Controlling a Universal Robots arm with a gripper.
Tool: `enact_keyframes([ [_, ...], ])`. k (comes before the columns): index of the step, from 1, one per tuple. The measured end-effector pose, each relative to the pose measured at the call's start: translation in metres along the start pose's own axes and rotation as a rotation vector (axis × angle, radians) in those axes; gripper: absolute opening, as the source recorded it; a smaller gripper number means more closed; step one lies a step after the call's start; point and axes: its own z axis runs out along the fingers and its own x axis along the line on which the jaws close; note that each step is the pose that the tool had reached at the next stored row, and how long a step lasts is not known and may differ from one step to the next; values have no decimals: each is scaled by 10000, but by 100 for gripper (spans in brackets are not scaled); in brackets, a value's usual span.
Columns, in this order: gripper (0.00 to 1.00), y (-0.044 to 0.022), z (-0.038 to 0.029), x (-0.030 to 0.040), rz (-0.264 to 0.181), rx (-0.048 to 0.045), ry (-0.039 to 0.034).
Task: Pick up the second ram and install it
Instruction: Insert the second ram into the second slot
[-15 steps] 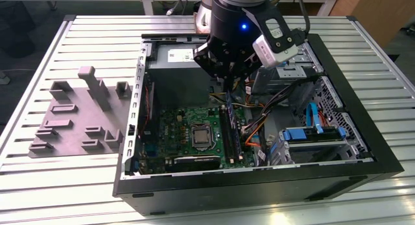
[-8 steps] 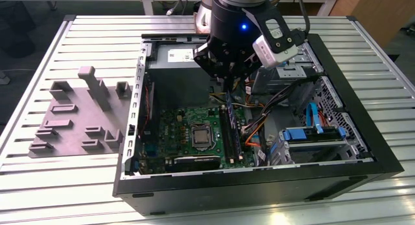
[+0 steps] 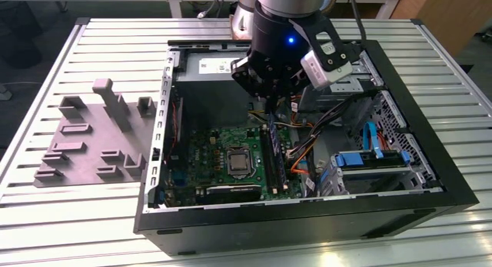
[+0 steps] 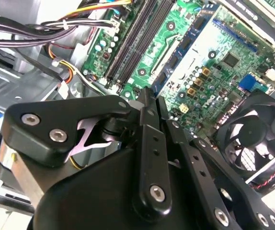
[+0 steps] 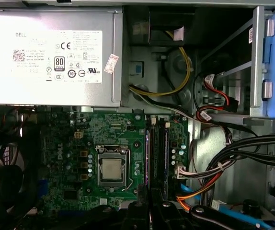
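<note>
Little left, probably: hangs with the gripper [image 4: 146, 97] just above the memory sockets [image 5: 160, 148], gripping the second ram, and shows it standing edge-on along one socket, full seating not confirmed.

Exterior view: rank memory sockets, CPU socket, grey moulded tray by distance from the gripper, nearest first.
Gripper hangs inside the open case.
1. Memory sockets: on the motherboard, just under the gripper.
2. CPU socket: further towards the exterior view's left on the board.
3. Grey moulded tray: outside the case, on the table at the exterior view's left.
</note>
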Motion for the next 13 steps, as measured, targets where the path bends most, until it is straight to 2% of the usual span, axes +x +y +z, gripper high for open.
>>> enact_keyframes([
  [8, 14, 0, 5, -1, 2, -3, 20],
  [13, 14, 0, 9, 0, 2, -42, 25],
])
